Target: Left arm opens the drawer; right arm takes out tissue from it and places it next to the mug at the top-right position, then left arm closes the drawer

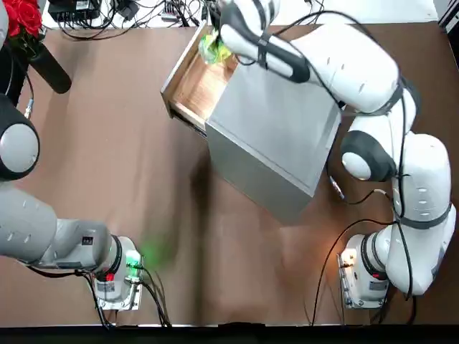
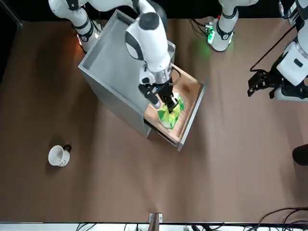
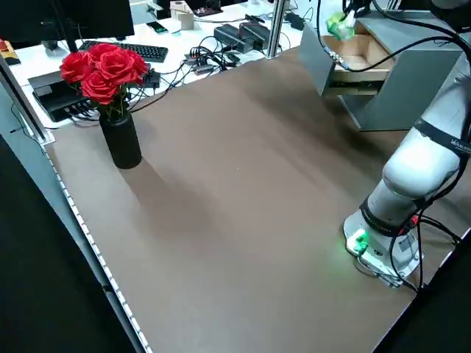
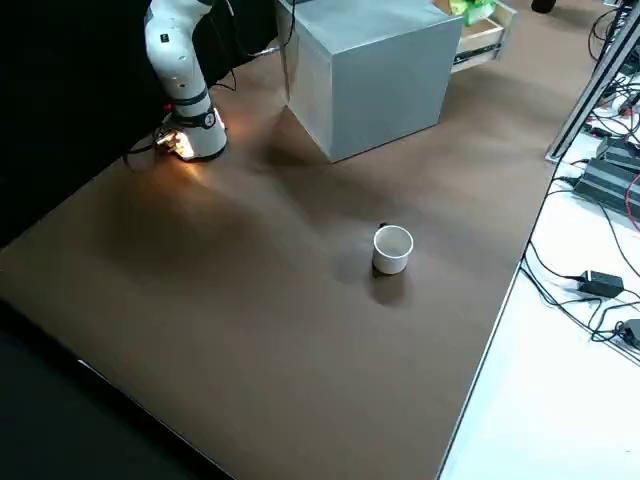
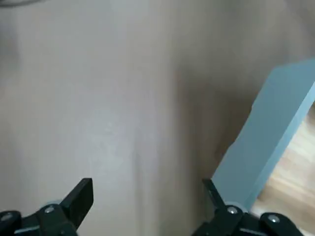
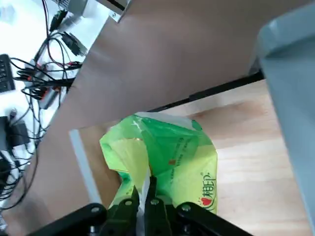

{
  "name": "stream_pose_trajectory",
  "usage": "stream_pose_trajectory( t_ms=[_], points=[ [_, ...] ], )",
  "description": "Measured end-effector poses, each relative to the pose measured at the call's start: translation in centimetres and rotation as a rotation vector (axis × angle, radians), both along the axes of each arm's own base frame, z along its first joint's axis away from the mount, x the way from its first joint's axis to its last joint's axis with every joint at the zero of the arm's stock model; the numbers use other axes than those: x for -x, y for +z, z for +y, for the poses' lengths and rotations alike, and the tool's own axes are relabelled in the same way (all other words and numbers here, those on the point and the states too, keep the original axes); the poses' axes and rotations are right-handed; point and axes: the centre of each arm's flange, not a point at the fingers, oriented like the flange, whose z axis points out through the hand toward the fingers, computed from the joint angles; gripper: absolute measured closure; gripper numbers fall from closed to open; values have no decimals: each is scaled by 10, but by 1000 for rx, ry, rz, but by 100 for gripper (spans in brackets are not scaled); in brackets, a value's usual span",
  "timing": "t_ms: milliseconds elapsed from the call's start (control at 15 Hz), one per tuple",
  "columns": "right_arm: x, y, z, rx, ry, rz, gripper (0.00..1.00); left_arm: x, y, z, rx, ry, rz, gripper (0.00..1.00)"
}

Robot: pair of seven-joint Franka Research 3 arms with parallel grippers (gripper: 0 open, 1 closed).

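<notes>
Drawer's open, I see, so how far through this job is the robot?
Done: the drawer stands pulled out of the grey cabinet. In hand: the right gripper has its fingers shut on the green tissue pack, over the drawer. Left: carrying it to the mug, which stands alone, then the left gripper, open and off to the side, shutting the drawer.

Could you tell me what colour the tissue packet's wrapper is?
The tissue is green and yellow; right wrist view shows it best.

- A black vase (image 3: 122,140) of red roses (image 3: 103,70) stands near the table's (image 3: 243,198) far-left corner.
- A keyboard (image 3: 143,51), black boxes (image 3: 246,33) and cables (image 4: 590,285) lie beyond the table edge.
</notes>
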Motion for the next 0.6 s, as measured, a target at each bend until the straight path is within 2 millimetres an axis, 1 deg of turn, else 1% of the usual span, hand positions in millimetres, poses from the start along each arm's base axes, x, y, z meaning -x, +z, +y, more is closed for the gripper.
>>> stream_pose_trajectory(
  t_ms=[67,133,267,400,467,600],
  points=[
    [-1,13,-8,-16,-10,9,98,5,-4,1,-5,0,48,3],
    [-1,23,-13,-30,-17,20,98,12,-7,2,-12,-1,105,8],
    [-1,42,-21,-67,-28,28,98,19,-11,5,-22,-3,196,29],
    [-5,64,-35,-94,-44,14,98,20,-16,7,-27,-4,253,47],
    [-9,75,-45,-106,-58,4,98,21,-19,8,-30,-5,286,56],
    [-23,96,-74,-116,-94,-9,98,21,-29,10,-33,-4,337,75]
  ],
)
